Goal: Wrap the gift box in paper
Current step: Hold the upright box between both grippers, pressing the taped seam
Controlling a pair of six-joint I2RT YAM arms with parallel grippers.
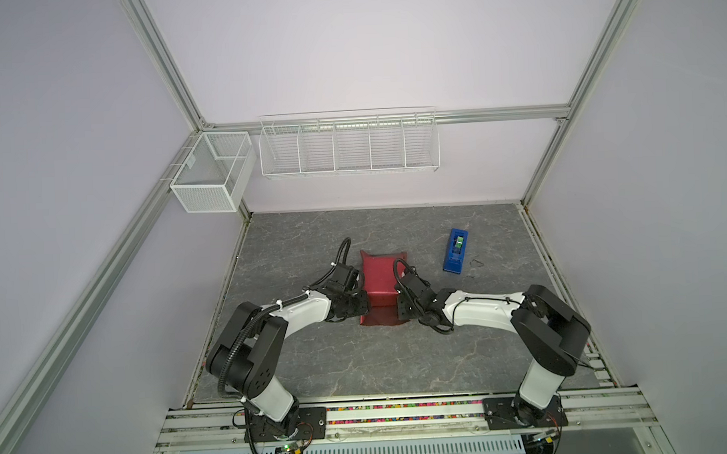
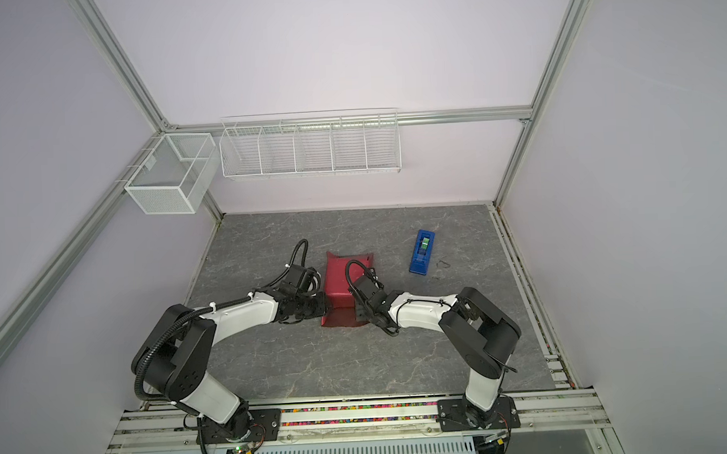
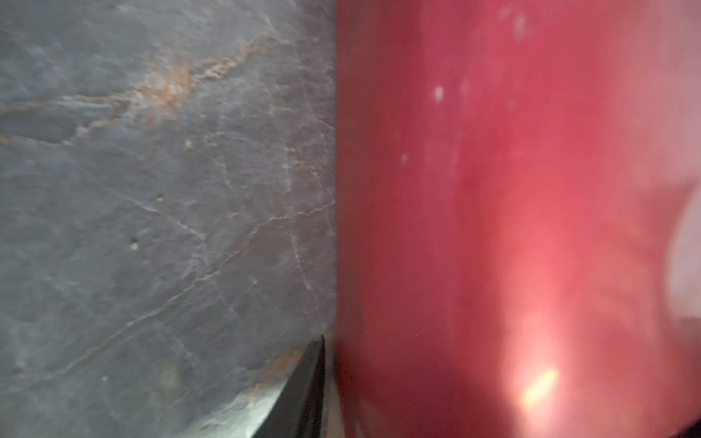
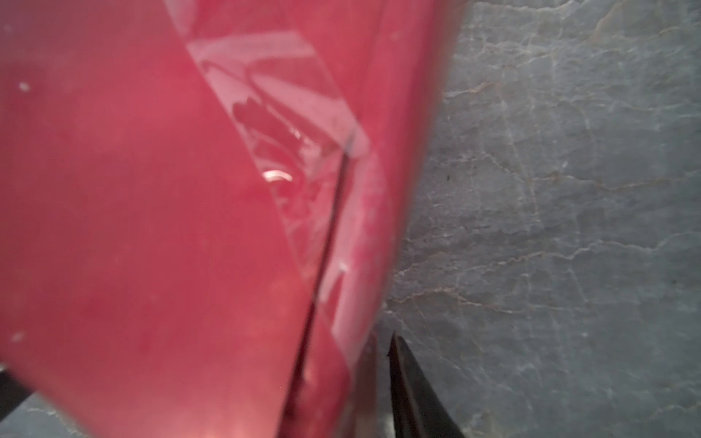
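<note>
Your two top views sat high over the arm bases (image 1: 314,419), tilted down toward the back wall (image 1: 368,61), both catching the whole table (image 2: 358,361). Your wrist cams were jammed right against the paper (image 3: 493,189), pretty blurry, table alongside; top views shared that sheet mid-table.

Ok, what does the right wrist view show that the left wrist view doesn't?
Only the right wrist view: a strip of clear tape stuck across the paper, and a dark seam where one layer overlaps another.
Only the left wrist view: one smooth, unbroken face of paper, and an orange-brown vein in the table.
Both: red paper filling about half the picture, grey marbled table beside it, and one dark jaw at the paper's edge.
</note>
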